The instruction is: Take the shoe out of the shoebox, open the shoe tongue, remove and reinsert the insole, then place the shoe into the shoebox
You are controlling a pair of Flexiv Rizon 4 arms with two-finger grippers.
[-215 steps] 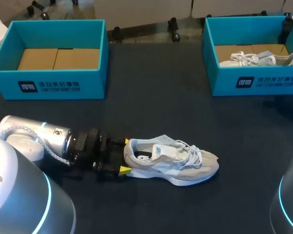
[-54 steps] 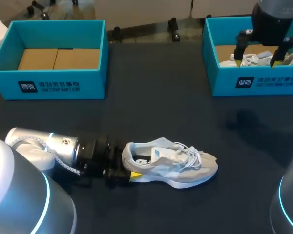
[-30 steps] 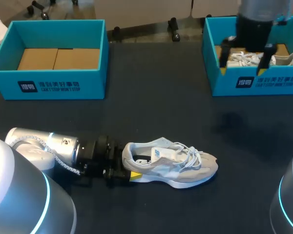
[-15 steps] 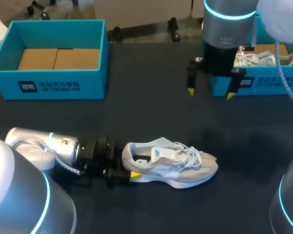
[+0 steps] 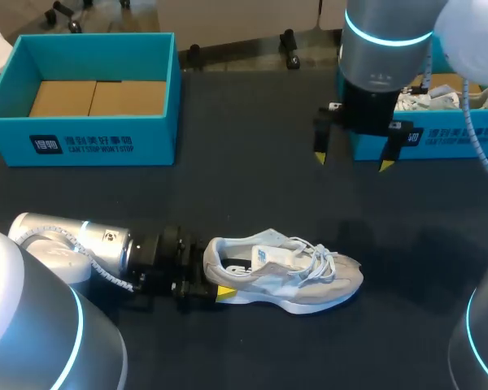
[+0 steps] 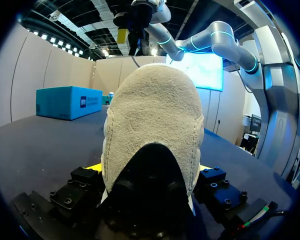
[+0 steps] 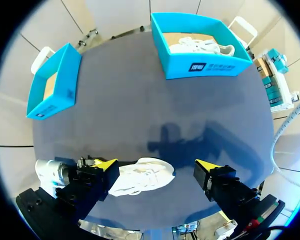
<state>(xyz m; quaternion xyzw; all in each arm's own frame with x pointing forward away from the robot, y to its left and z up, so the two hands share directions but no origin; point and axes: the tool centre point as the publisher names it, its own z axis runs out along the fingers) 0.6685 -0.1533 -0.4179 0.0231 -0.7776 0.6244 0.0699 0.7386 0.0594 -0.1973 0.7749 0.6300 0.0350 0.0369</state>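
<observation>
— Grey-and-white laced sneaker [image 5: 285,272]: which way does it point?
— Sole down on the dark table [image 5: 252,187], long axis left–right, toe rightward; left claw [image 5: 218,268] clamps its heel. Right claw [image 5: 352,161], spread wide, hangs beside the teal cardboard shoebox [image 5: 455,138].

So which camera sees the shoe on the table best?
The head view: the whole grey sneaker lies side-on, with its laces and tongue showing. The left wrist view shows only its heel, very close up. The right wrist view shows most of the sneaker from high above, but small.
</observation>
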